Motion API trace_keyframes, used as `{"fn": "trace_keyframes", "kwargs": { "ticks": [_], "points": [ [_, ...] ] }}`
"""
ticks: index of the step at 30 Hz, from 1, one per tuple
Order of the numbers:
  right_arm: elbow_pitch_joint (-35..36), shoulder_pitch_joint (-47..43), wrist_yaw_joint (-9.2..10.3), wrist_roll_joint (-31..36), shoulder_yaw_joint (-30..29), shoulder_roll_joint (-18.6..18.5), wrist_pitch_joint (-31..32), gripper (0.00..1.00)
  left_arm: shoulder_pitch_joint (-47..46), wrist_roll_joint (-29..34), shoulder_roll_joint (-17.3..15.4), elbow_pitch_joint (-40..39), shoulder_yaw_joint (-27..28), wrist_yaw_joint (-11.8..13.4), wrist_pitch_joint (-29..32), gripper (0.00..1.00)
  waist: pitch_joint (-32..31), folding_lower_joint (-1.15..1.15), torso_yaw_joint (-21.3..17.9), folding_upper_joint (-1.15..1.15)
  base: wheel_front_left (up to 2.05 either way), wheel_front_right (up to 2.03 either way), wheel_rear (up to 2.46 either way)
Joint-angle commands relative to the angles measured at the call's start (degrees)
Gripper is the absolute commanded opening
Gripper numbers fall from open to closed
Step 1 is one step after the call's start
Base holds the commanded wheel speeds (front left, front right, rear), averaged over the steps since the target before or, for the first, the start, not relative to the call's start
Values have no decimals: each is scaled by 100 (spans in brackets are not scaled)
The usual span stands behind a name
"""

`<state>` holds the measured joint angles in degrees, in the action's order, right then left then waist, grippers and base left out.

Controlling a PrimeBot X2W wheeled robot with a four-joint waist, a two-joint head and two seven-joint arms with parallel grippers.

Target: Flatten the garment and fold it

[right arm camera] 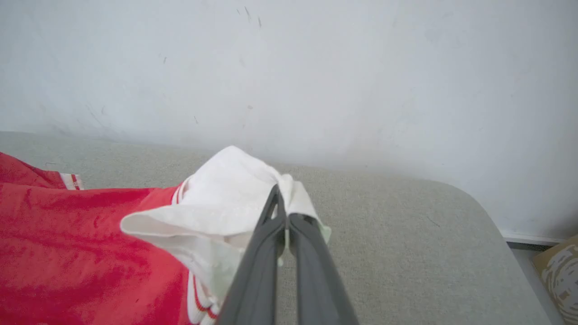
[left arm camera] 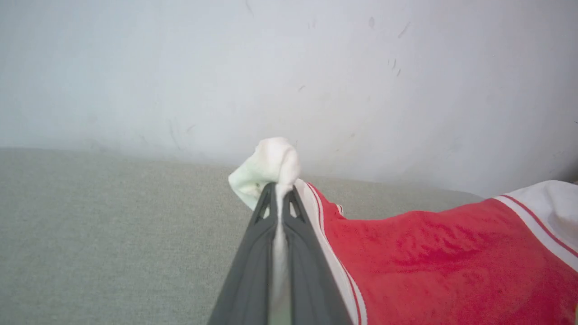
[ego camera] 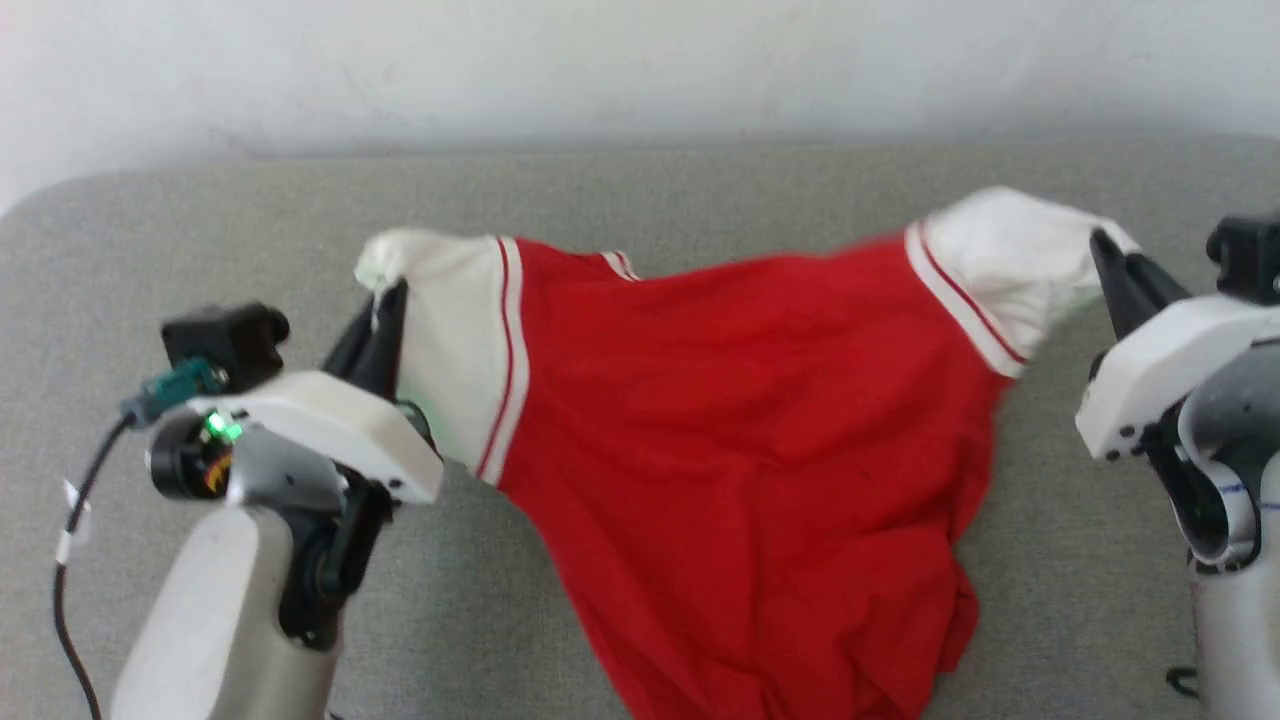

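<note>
R wrist view adds a brown box (right arm camera: 557, 275), prob. cardboard. Both clamped: left gripper (ego camera: 385, 305) on T-shirt (ego camera: 740, 400) white sleeve (ego camera: 450, 330), right gripper (ego camera: 1105, 248) on the other.

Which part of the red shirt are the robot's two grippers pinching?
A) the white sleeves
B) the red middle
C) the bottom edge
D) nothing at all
A: the left gripper and the right gripper are each shut on a white sleeve of the garment, and the wrist views show white cloth pinched between the dark fingers.
</note>
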<state>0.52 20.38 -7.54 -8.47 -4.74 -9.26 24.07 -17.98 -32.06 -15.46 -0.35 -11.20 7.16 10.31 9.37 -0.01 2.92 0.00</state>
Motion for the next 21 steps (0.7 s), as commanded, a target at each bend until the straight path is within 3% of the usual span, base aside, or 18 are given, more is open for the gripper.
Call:
{"fn": "trace_keyframes", "kwargs": {
  "ticks": [1,10,21],
  "points": [
    [50,136,5,-35,35,-22,-49,0,-138,52,-61,-46,33,8,-26,0,-407,1,-113,0,0,0,0],
    [46,1210,5,-33,542,-376,-115,0,-1410,405,-579,59,-50,-157,454,0,-897,1,-164,0,0,0,0],
    [-492,2995,5,53,1173,-602,48,0,-3304,527,-709,975,-200,-315,1136,0,-929,1,-268,0,0,0,0]
  ]
}}
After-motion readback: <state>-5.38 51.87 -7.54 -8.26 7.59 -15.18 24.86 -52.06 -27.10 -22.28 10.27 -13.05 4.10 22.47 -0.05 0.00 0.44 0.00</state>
